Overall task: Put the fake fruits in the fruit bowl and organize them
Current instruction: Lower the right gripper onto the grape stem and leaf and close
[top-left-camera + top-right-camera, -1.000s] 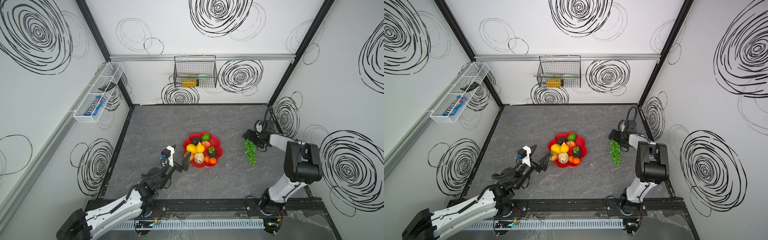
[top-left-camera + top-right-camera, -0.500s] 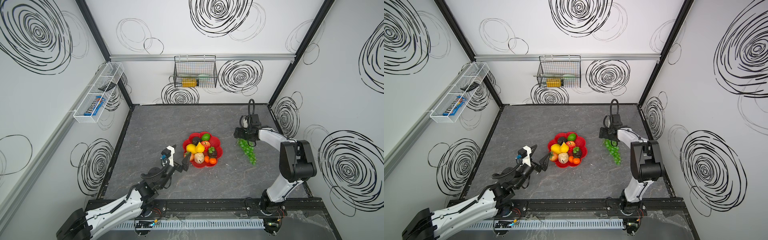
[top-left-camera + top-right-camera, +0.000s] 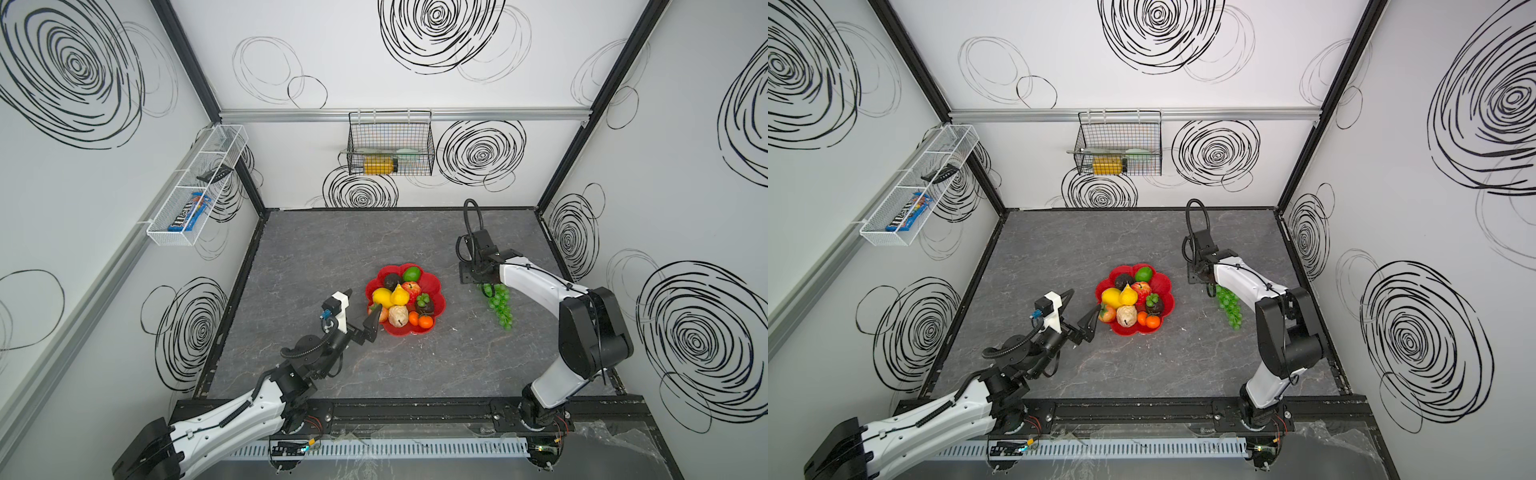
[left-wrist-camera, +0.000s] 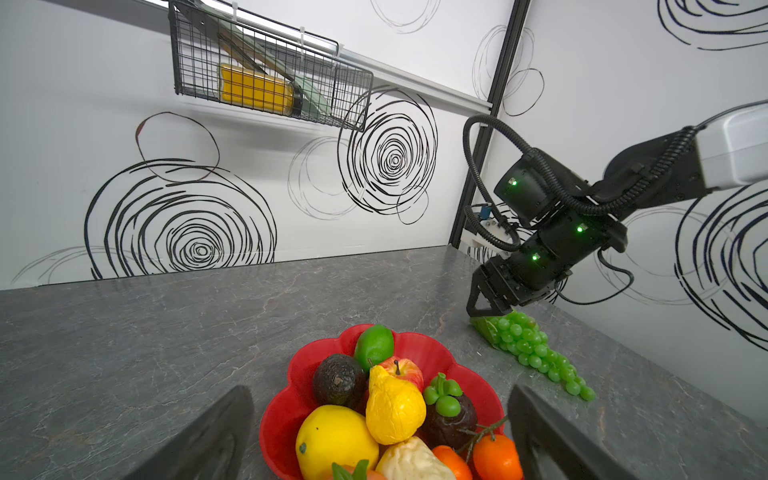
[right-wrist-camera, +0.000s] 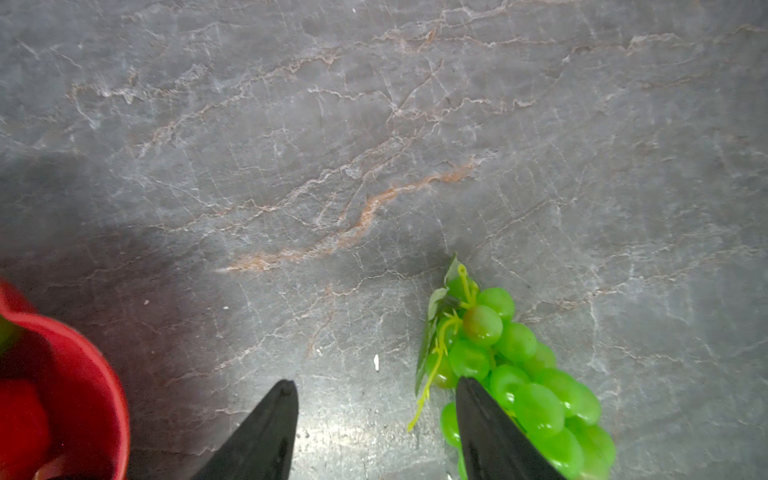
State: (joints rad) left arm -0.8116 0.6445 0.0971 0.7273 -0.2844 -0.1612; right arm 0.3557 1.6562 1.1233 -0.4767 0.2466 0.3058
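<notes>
Green grapes (image 3: 500, 307) on table (image 3: 332, 249), 3 o'clock of fruit bowl (image 3: 436, 291); right gripper (image 5: 374, 382) has risen and moved left off their stem end, jaws narrower yet apart, nothing held. Left gripper (image 3: 360, 305) unchanged, jaws spread wide.

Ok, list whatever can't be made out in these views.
- Green grapes: bunch cut off by the right wrist view's edge; in both top views the right arm covers its stem end.
- Right gripper: whether a finger touches the grapes, which it overlaps.
- Fruit bowl: blurred and cut by the edge in the right wrist view.
- Black wire basket: contents behind the mesh too small in top views.
</notes>
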